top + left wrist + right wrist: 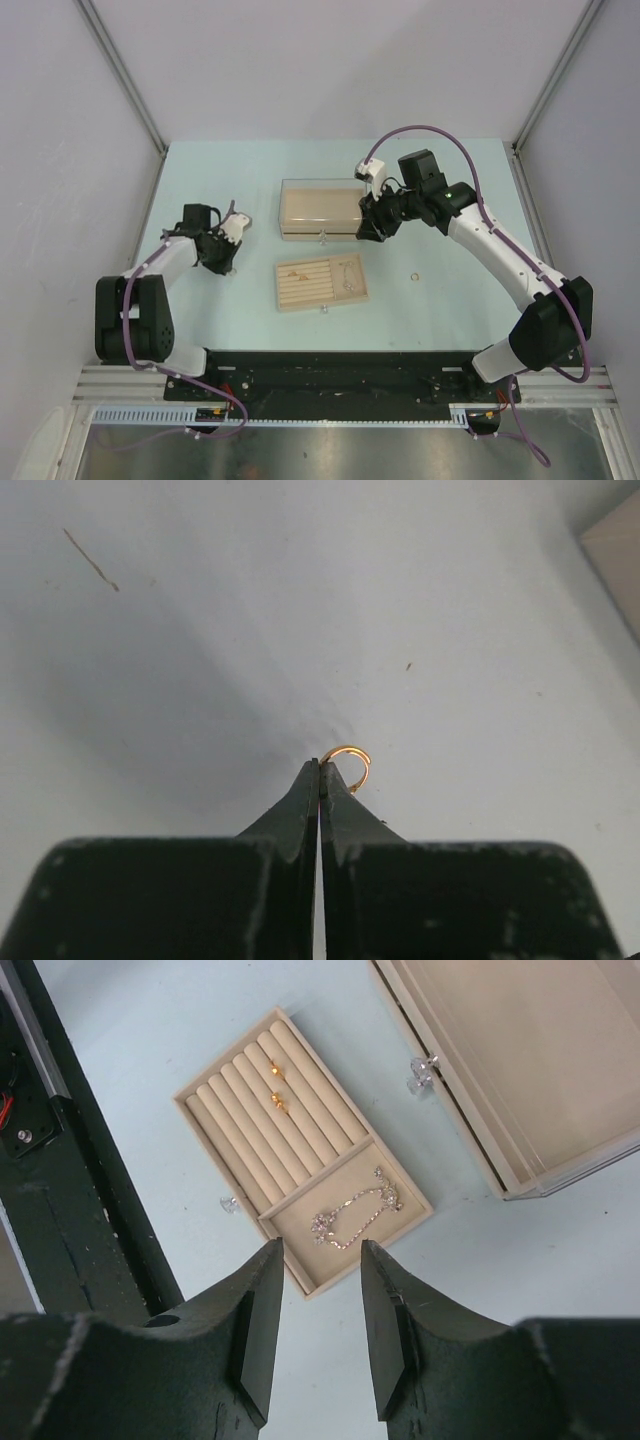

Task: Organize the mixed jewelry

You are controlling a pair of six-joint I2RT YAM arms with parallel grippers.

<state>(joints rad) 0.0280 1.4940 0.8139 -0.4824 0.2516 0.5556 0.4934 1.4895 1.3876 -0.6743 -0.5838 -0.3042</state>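
Pinching gold ring, L tool angled down at table; R tool apart above tray.

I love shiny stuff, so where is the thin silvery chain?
The thin silvery chain lies in the flat right-end compartment of the beige slotted tray, mid-table in the top view, near the beige box.

The left arm folds at its elbow on the left side. Its left gripper points down, tips pinched together on a small gold ring. The right arm stretches far and inward, and its right gripper hangs with jaws partly apart, holding nothing.
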